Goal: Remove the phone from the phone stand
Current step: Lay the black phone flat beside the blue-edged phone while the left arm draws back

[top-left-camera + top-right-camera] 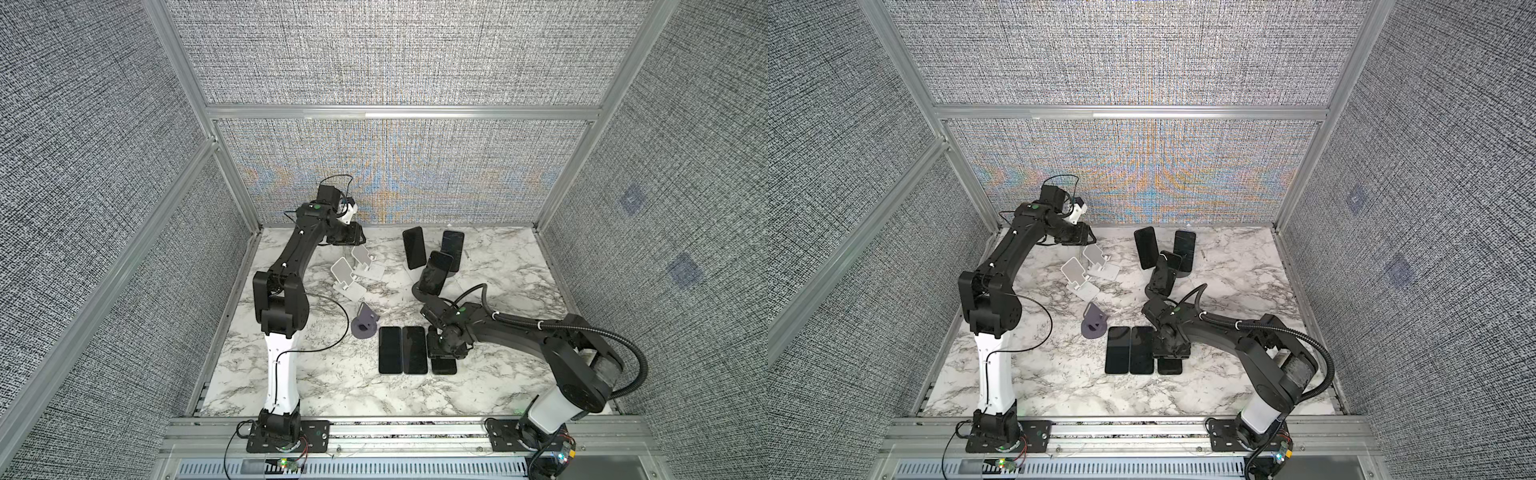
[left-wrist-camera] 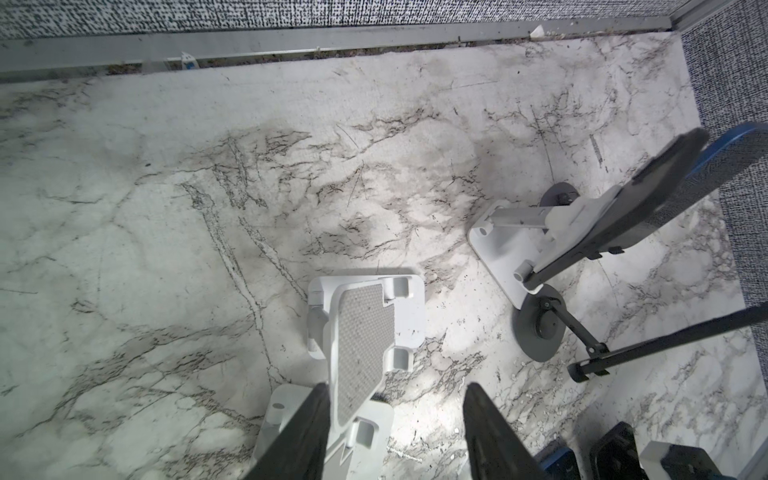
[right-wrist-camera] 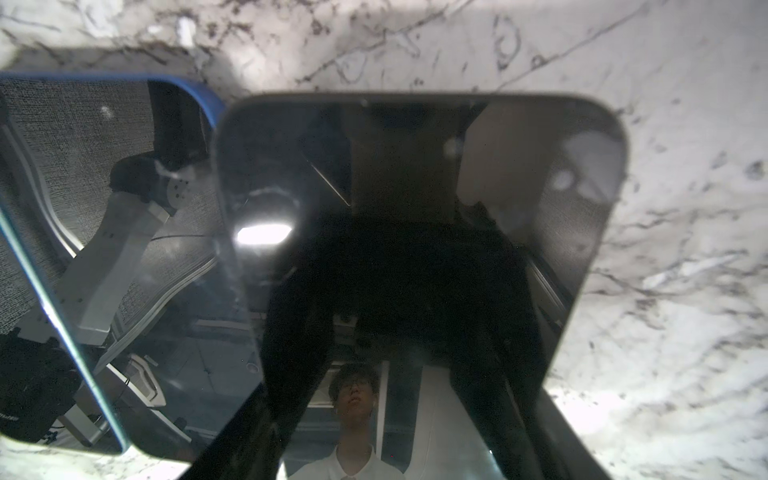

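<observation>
Three propped phones [image 1: 414, 248] at far right. Nearest phone [image 1: 435, 272] leans on its dark stand [image 1: 417, 289], long axis near-far, just beyond right pincer [image 1: 445, 347], which straddles a flat phone [image 1: 444, 366] on the worktop [image 1: 332, 382]; grip unclear. Left pincer [image 2: 395, 388] open, farther off, over an empty white stand [image 2: 365, 332].

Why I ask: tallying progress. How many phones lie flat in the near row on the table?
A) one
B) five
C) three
C: in a top view the left phone and middle phone lie side by side, and a third phone shows partly beneath the right pincer.
</observation>
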{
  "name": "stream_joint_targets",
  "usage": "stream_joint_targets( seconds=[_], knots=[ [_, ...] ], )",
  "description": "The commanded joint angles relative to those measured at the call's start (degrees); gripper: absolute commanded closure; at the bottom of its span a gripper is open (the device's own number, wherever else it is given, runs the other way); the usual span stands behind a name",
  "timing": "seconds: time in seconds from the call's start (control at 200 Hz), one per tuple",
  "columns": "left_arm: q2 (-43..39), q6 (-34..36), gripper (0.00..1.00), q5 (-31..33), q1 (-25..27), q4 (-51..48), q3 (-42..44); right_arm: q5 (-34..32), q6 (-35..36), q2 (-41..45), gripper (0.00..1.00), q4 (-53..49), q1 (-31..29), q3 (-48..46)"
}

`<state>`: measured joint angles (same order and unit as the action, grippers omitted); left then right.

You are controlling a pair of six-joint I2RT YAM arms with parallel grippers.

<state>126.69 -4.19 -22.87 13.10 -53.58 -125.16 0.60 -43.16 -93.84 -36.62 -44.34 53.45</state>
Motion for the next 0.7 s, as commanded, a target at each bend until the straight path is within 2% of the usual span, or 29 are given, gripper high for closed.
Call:
stream_joint_targets(
  seconds=[0.0, 0.53, 0.695],
  knots=[
    [-1.68, 0.51, 0.46, -1.18, 0.08, -0.56, 0.57, 3.44, -0.93, -0.64, 0.37, 2.50, -0.19, -0.66],
    [-12.28, -2.25, 0.46, -2.43, 0.17, 5.13, 14.64, 4.06, -0.81, -0.64, 0.28, 1.33, -0.71, 0.51],
    [-15.35, -2.49, 0.46, -2.42, 0.25, 5.59, 16.98, 1.65, 0.10, 3.58, 0.28, -2.20, -0.69, 1.10]
  ],
)
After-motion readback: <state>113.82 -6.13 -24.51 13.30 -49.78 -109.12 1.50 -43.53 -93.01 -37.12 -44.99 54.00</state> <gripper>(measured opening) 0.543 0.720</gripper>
